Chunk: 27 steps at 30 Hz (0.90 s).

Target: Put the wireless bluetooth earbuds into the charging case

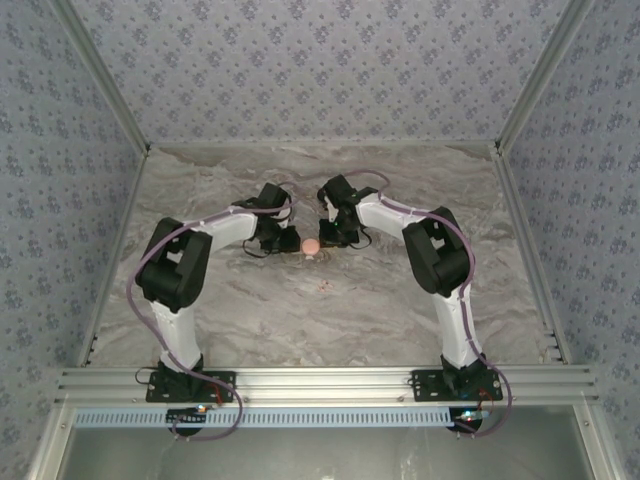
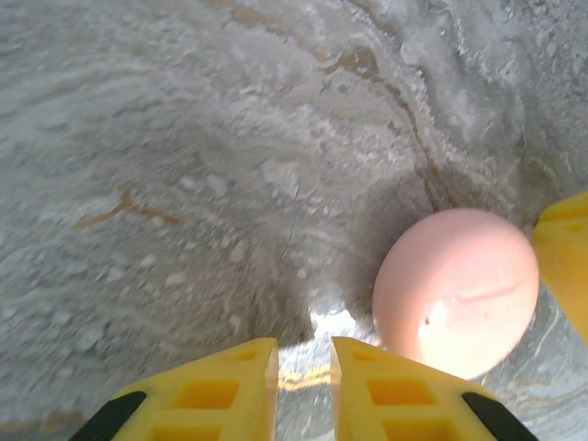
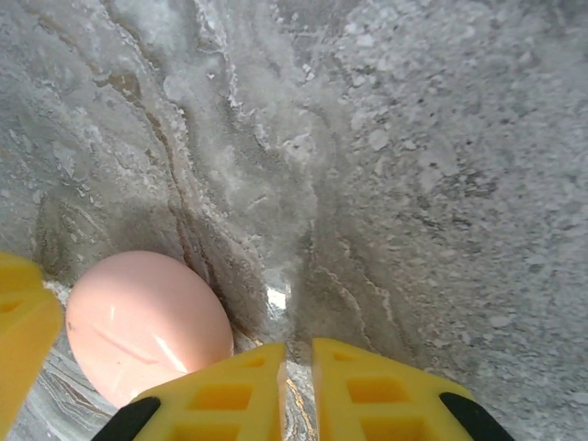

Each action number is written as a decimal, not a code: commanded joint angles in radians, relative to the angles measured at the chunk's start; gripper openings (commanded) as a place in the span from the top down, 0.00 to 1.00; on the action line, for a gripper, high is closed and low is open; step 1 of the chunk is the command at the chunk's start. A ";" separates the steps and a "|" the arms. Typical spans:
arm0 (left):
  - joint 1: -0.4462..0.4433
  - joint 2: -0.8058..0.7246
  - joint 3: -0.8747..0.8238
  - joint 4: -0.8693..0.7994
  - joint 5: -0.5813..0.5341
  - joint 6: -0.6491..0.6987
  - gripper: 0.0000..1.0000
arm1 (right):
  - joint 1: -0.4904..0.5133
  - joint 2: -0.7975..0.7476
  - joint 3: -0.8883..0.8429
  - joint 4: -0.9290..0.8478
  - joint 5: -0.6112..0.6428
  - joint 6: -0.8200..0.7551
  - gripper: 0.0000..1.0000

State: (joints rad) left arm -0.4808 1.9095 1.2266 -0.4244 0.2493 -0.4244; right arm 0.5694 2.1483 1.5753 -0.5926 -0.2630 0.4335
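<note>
Yellow plastic forms the fingers (image 2: 230,390) of the left gripper (image 2: 303,347), low in the centre of its wrist view. They are drawn almost together, with only a sliver of the grey marbled table (image 2: 184,184) between them and nothing pinched. They do not straddle the charging case (image 2: 457,289). The salmon-pink disc lies at the lower right of that frame, just beside the outer flank of the right-hand finger, though I cannot tell whether they touch. From above, the case rests on the table at the middle of the frame, between the two wrists. Its lid looks closed: the surface is smooth apart from a faint line and a tiny dark speck.

At the far right edge of the left wrist view a second yellow finger pokes in close against the case, and I take it to belong to the other arm. The right gripper (image 3: 297,347) sits low in the centre of its own view, its fingers likewise brought together on nothing, with the case at the lower left beside them.

Closed fingers on either side suggest blunt pushers rather than a grasp. They hem the round case in so it cannot slide while it is steadied or nudged. By my reading the case must be opened before the earbuds can go in, so the task looks early.
</note>
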 commanded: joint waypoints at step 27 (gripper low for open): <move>0.099 -0.063 -0.263 0.483 0.290 -0.249 0.59 | -0.048 -0.079 -0.143 0.223 -0.265 0.093 0.70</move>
State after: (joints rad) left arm -0.3859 1.8278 0.9615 0.0212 0.5041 -0.6582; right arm 0.5194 2.0396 1.4269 -0.3672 -0.5102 0.5102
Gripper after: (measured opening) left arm 0.412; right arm 0.305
